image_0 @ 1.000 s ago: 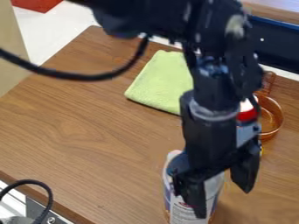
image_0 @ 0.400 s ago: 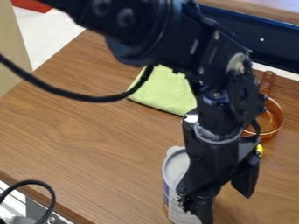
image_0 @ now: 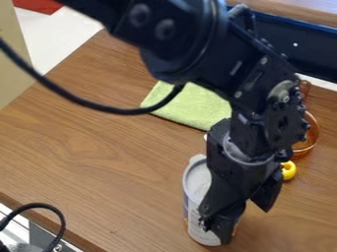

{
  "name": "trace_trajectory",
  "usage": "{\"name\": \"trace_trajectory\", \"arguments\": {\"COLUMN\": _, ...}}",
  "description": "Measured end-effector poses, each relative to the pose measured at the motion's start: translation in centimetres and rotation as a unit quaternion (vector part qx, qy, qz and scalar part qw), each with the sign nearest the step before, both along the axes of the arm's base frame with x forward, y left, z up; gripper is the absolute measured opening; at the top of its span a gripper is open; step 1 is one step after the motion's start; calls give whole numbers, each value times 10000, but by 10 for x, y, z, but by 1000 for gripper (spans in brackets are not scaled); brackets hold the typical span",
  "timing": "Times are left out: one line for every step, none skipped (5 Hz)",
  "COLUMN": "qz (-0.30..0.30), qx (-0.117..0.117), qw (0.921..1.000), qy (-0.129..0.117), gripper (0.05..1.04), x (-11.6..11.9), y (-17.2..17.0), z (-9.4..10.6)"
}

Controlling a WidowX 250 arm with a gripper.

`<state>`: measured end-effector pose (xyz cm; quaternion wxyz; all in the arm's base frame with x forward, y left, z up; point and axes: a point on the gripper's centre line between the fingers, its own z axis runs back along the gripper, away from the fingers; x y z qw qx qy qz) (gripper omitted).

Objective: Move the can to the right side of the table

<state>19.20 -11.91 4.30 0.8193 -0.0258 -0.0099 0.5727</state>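
Observation:
The gripper (image_0: 245, 224) hangs low over the lower right part of the table, its two fingers spread apart. Upright on the wood stands the can (image_0: 195, 209), white and blue with a pale grey lid, to the left of the gripper. One finger covers the can's right side from this view, and the other is farther right, beyond the can. Whether the near finger touches the can, I cannot tell.
On the brown table (image_0: 85, 147), a green cloth (image_0: 191, 110) lies behind the arm. An orange transparent pan (image_0: 312, 138) and a yellow object (image_0: 288, 170) are at the right. A black cable loops at upper left.
The arm's upper part has swung right and the gripper has tilted, its fingers shifting slightly. More of the can's lid and the yellow object now show. The cloth has stayed put.

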Motion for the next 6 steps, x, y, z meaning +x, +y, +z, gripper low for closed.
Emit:
{"name": "trace_trajectory", "arguments": {"qz": 290, "qx": 178, "qw": 9991, "qy": -258, "gripper": 1000, "x": 11, "y": 15, "z": -2}}
{"name": "trace_trajectory", "arguments": {"qz": 515, "qx": 78, "qw": 9984, "qy": -239, "gripper": 1000, "x": 21, "y": 32, "z": -2}}
{"name": "trace_trajectory", "arguments": {"qz": 865, "qx": -41, "qw": 9961, "qy": -176, "gripper": 1000, "x": 26, "y": 57, "z": -5}}
{"name": "trace_trajectory", "arguments": {"qz": 1070, "qx": -52, "qw": 9942, "qy": -69, "gripper": 1000, "x": 30, "y": 88, "z": -9}}
{"name": "trace_trajectory", "arguments": {"qz": 1209, "qx": 108, "qw": 9926, "qy": -85, "gripper": 1000, "x": 36, "y": 111, "z": -14}}
{"name": "trace_trajectory", "arguments": {"qz": 1158, "qx": 325, "qw": 9922, "qy": -333, "gripper": 1000, "x": 46, "y": 133, "z": -13}}
